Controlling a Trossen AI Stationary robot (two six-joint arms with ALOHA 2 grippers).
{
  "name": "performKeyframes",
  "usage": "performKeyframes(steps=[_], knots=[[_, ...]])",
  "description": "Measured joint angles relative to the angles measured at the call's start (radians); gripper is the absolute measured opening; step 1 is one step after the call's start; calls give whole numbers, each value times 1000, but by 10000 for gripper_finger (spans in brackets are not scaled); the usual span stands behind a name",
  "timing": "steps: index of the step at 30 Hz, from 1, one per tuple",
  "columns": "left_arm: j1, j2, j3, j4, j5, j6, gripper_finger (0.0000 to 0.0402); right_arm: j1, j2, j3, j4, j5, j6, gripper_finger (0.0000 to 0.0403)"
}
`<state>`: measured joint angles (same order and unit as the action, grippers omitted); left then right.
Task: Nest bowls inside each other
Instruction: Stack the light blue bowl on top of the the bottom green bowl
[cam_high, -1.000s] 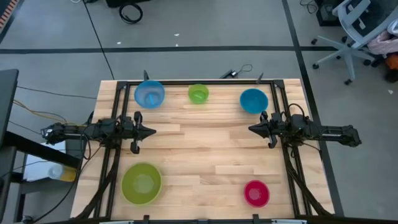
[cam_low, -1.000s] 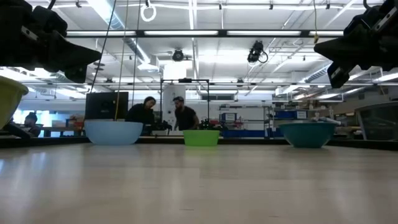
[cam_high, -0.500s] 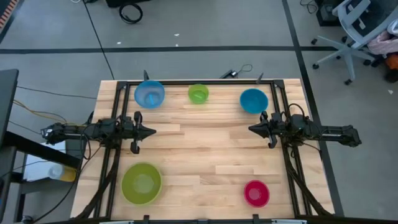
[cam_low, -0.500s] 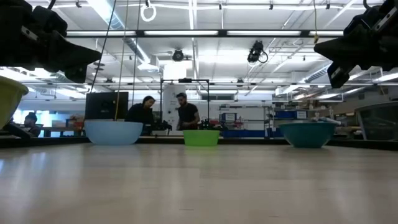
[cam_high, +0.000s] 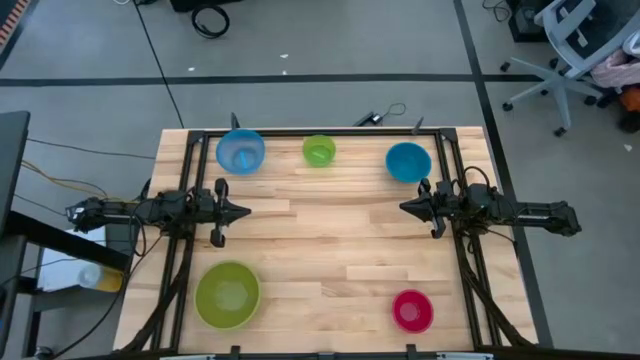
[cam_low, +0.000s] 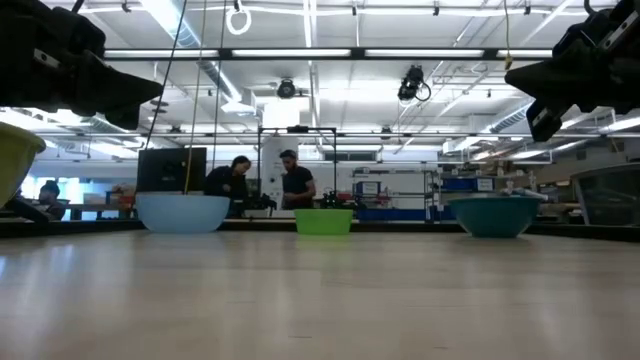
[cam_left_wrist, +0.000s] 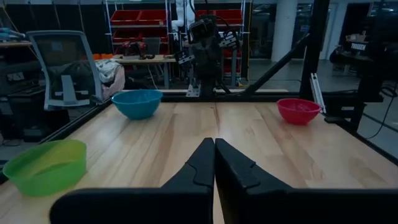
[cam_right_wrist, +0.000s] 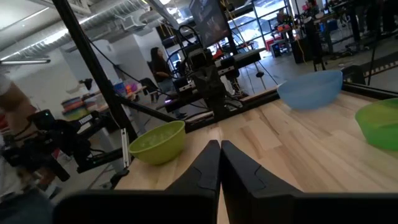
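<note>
Five bowls stand apart, each on its base on the wooden table. The light blue bowl (cam_high: 240, 151), small green bowl (cam_high: 318, 150) and deeper blue bowl (cam_high: 408, 161) line the far edge. The large lime green bowl (cam_high: 228, 294) sits near left and the red-pink bowl (cam_high: 413, 310) near right. My left gripper (cam_high: 245, 211) is shut and points level toward the table's middle from the left side. My right gripper (cam_high: 404, 207) is shut too and faces it from the right. Both hang above the table (cam_high: 330, 240), holding nothing.
A black frame (cam_high: 330, 132) runs along the table's far edge and down both sides. The wide middle of the table lies bare between the two grippers. People stand in the room beyond the far edge (cam_low: 265, 182).
</note>
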<state>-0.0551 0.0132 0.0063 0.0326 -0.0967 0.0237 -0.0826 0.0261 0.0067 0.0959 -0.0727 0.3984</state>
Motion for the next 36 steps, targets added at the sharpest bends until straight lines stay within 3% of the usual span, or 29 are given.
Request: performKeyframes(steps=[8,11,17,21,25,29,33,36], knots=[[0,0,0,4,0,30,14,0,0,0,0,2,-9,18],[2,1,0,43,-20,36,14,0,0,0,30,72,-53,18],[2,1,0,177,-59,-195,14,0,0,0,245,224,235,18],[2,0,0,295,-61,-392,14,0,0,0,346,376,256,18],[2,0,0,401,-96,-484,14,-1,-1,0,410,482,245,18],[2,1,0,484,-154,-581,14,-10,6,0,309,642,380,18],[2,3,0,534,-180,-519,14,-13,81,34,128,601,523,20],[2,8,2,504,-302,-518,14,-13,195,85,82,596,568,27]])
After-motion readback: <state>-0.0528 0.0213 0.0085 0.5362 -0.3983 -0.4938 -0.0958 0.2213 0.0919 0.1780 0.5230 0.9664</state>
